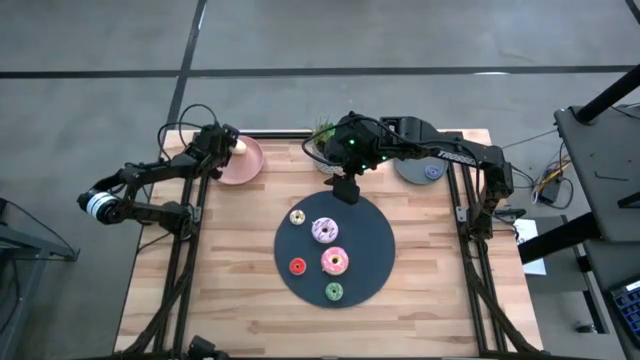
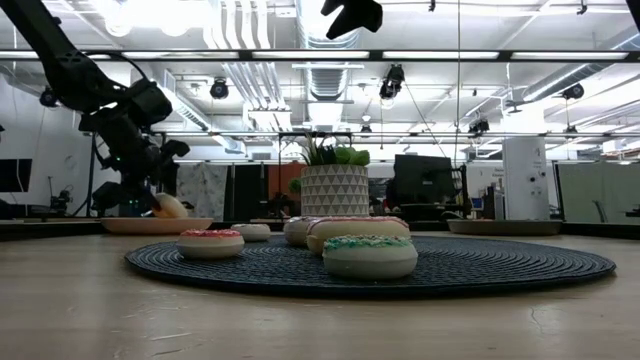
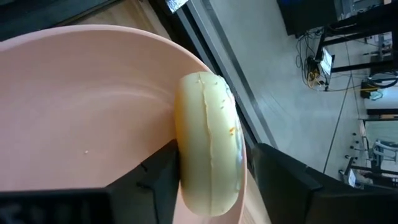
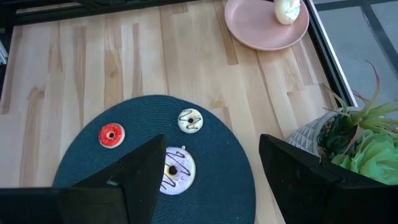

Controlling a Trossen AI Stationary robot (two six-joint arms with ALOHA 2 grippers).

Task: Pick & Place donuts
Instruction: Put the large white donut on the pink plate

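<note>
Cream donut (image 3: 208,146) sits on edge against the far rim of the pink plate (image 1: 240,165), at the table's back-left corner. Left gripper (image 3: 211,186) straddles it: one finger each side, jaws partly open. Wrist view suggests the near finger is touching the donut's flank while the other stands a little off, but it's too close-in to be sure. Reads as a release in hand rather than a firm hold; can't tell if the donut is fully free yet.

Step, as I judge it: placing this donut on the pink plate, w/ five more waiting on the dark round mat (image 1: 375,275) mid-table: a small cream one w/ dark stripes (image 1: 297,217), purple-white (image 1: 324,231), red (image 1: 297,266), pink (image 1: 335,262), green (image 1: 333,291). A blue one (image 1: 432,172) seems to lie on the grey plate (image 1: 412,170) at back right, though it's small in the overhead view.

Next move probably calls for: left jaws to widen clear of the donut, lift straight off so it doesn't roll off the rim, then swing to the mat.

Right gripper (image 1: 345,190) hovers over the mat's back edge near the potted plant (image 1: 325,135), jaws partly open, holding nothing. Purple-white donut lies just below it, likely its next pick.
</note>
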